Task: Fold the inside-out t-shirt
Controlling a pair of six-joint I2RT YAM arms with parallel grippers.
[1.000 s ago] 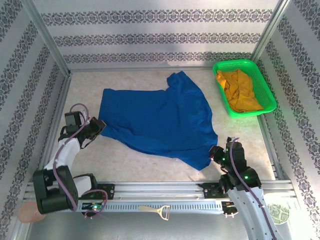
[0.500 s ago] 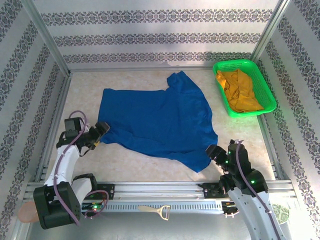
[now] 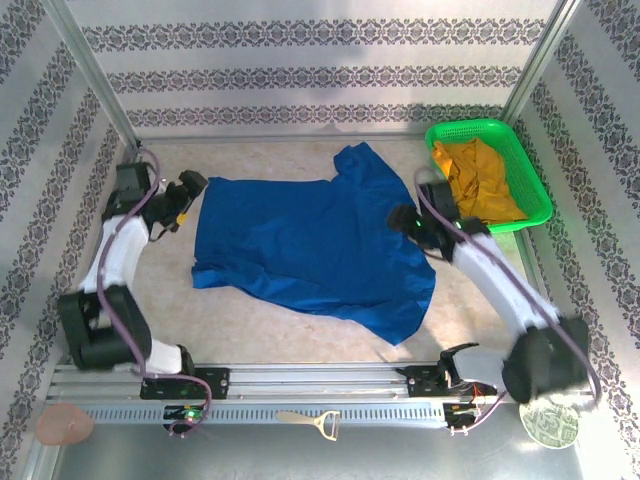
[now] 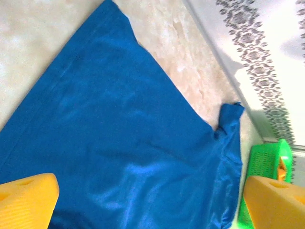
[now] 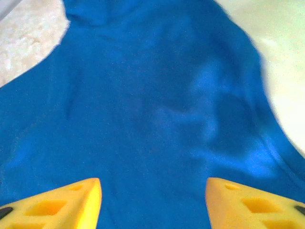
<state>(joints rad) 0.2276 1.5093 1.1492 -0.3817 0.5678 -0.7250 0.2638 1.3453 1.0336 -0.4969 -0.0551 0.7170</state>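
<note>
Shirt: the inside-out t-shirt [image 3: 310,250] is spread flat on the table [image 3: 240,325], its long axis laid left to right and its right end slanted nearer.
Left side: the left gripper [image 3: 186,192] is held just beside the far-left corner, with the cloth to its right. The jaws are wide apart and empty.
Right side: the right gripper [image 3: 404,220] is held over the right edge. The jaws are apart and nothing is clamped.
Nearer arm: neither is favoured.
</note>
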